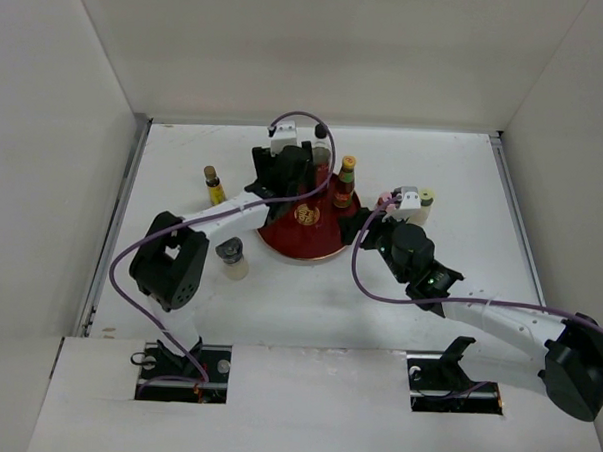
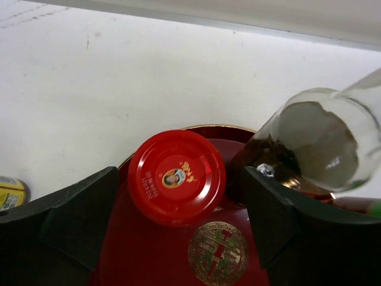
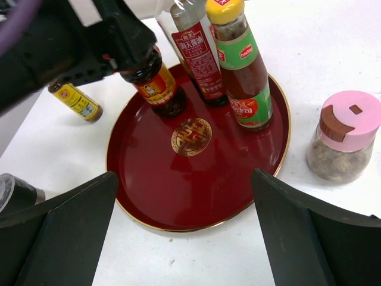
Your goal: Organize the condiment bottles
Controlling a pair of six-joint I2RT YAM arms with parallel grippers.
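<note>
A red-lidded jar stands on the round dark-red tray, beside the tall clear black-capped bottle and a yellow-capped sauce bottle. My left gripper is open just above the jar, one finger on each side of its lid, not touching it. My right gripper is wide open and empty over the tray's near rim. A small yellow-labelled bottle and a grey-capped shaker stand on the table left of the tray. The pink-capped shaker and the cream shaker stand to its right.
White walls close in the table on the left, back and right. The left arm reaches over the table's left half onto the tray. The right arm lies across the near right. The tray's near half holds nothing.
</note>
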